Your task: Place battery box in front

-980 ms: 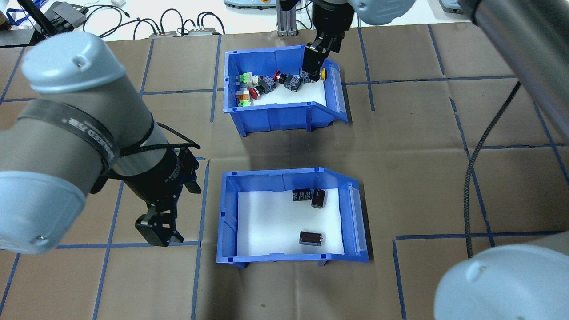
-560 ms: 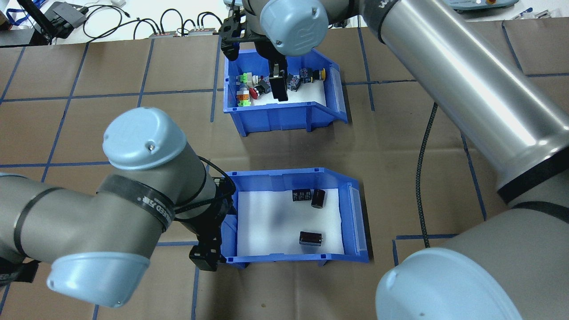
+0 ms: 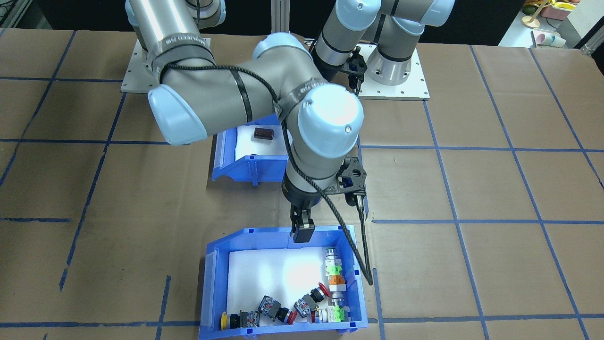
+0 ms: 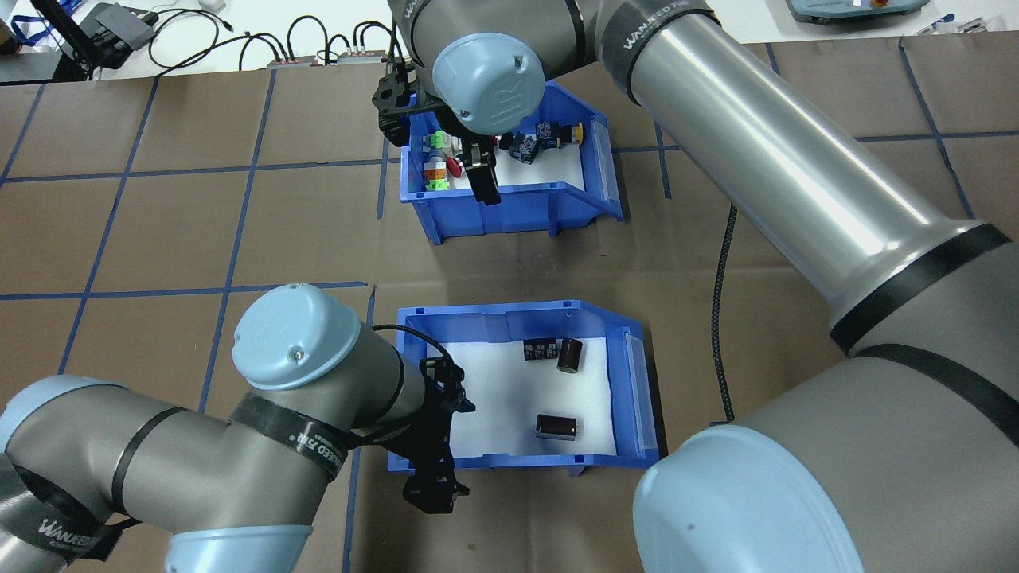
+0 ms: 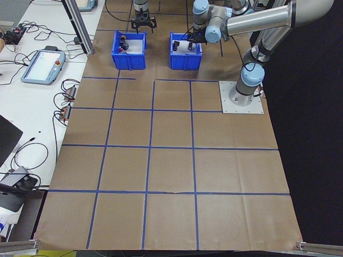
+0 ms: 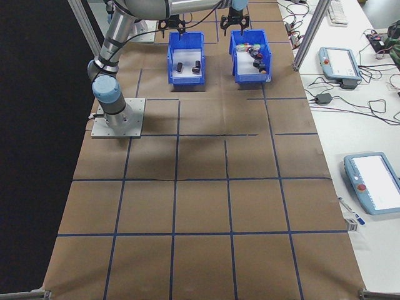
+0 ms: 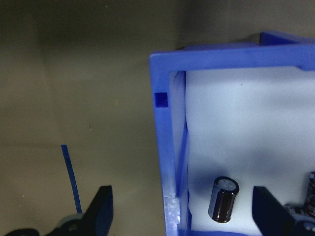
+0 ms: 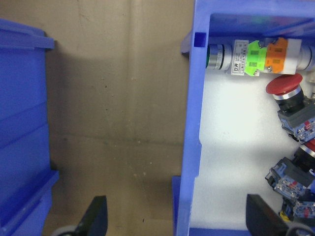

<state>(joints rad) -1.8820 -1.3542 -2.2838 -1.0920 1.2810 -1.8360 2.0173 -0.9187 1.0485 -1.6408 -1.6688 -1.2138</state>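
While the left gripper (image 4: 430, 485) hangs at the near left corner of the battery box (image 4: 521, 317), its jaws are spread wide – one finger outside the blue side wall, one over the white foam inside, gripping nothing. That box sits on the brown paper-covered desk (image 4: 159, 231), close to the robot's base, with three short dark cylinders (image 4: 556, 426) loose on its foam; its sloped front faces the robot's right. Farther out, apart across a bare strip of paper, sits the second blue bin (image 4: 509, 211) – red, green and orange push-button switches (image 4: 436, 163) piled along its far and left sides. Right gripper (image 4: 482, 179) is at that bin's near wall, jaws wide open astride the wall, holding nothing. White monitors and cables lie beyond the desk edge.
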